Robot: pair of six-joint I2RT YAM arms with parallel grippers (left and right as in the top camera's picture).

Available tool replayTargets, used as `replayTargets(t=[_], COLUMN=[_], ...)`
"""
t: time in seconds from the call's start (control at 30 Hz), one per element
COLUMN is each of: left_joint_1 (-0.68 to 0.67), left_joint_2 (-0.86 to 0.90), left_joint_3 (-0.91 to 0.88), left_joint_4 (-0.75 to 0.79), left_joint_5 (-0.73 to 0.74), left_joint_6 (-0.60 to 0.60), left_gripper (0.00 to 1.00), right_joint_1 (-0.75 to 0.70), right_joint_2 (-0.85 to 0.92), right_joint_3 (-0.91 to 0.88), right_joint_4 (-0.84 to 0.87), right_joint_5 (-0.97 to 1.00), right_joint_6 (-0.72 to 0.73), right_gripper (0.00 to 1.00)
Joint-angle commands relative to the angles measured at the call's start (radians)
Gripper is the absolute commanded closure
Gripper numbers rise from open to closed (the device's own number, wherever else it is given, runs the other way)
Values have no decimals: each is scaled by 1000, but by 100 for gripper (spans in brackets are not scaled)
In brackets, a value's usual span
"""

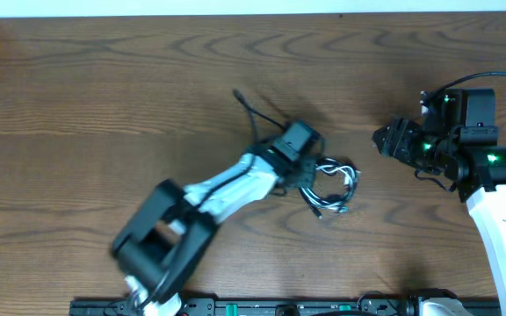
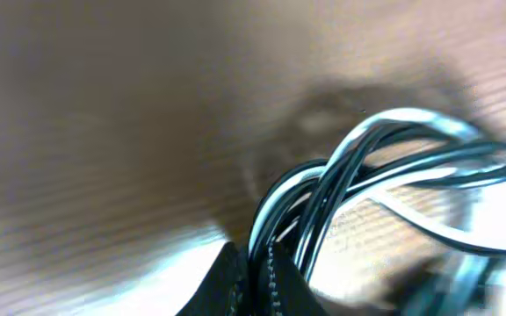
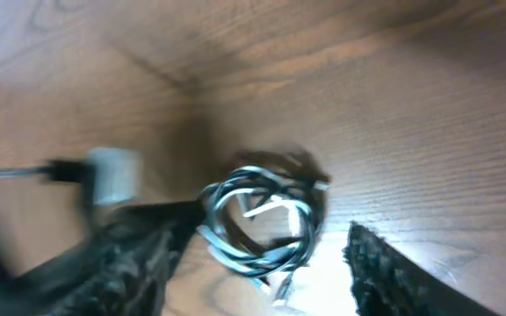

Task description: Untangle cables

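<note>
Left gripper (image 2: 255, 274) clamped on cables (image 1: 334, 183), coiled black-and-white at table (image 1: 104, 79) centre; its fingertips (image 2: 281, 285) cut off at frame bottom. Right gripper (image 1: 383, 139) spread, holding nothing, apart from them. Wrist views blurred; plugs indistinct.

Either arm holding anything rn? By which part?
Left gripper: jaws shut on the cables, pinching black and white strands at the coil's edge. Right gripper: open, holding nothing.

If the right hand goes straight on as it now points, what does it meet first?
Most likely the cable bundle: in the right wrist view it lies straight ahead of the right hand, between its fingers. The left hand gripping it sits off to one side. Depth is unclear.
</note>
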Motion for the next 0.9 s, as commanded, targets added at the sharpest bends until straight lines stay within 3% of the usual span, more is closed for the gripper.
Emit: replayTargets(t=[0.0, 0.1, 0.33, 0.87], left_joint_1=[52, 85, 145, 263], left_joint_2=[-209, -293, -337, -337], left_joint_3=[10, 10, 10, 10], left_joint_4=[5, 5, 3, -5], left_joint_5=[36, 109, 245, 323], left_joint_6=[76, 76, 76, 60], left_gripper=[93, 93, 93, 93], right_joint_1=[14, 30, 63, 167], right_joint_2=[2, 18, 103, 356], right_joint_3=[13, 13, 13, 13], right_joint_4=[29, 77, 245, 435], right_joint_5=[-23, -93, -316, -525], right_joint_6=[-8, -5, 41, 135], right_gripper=[45, 50, 50, 51])
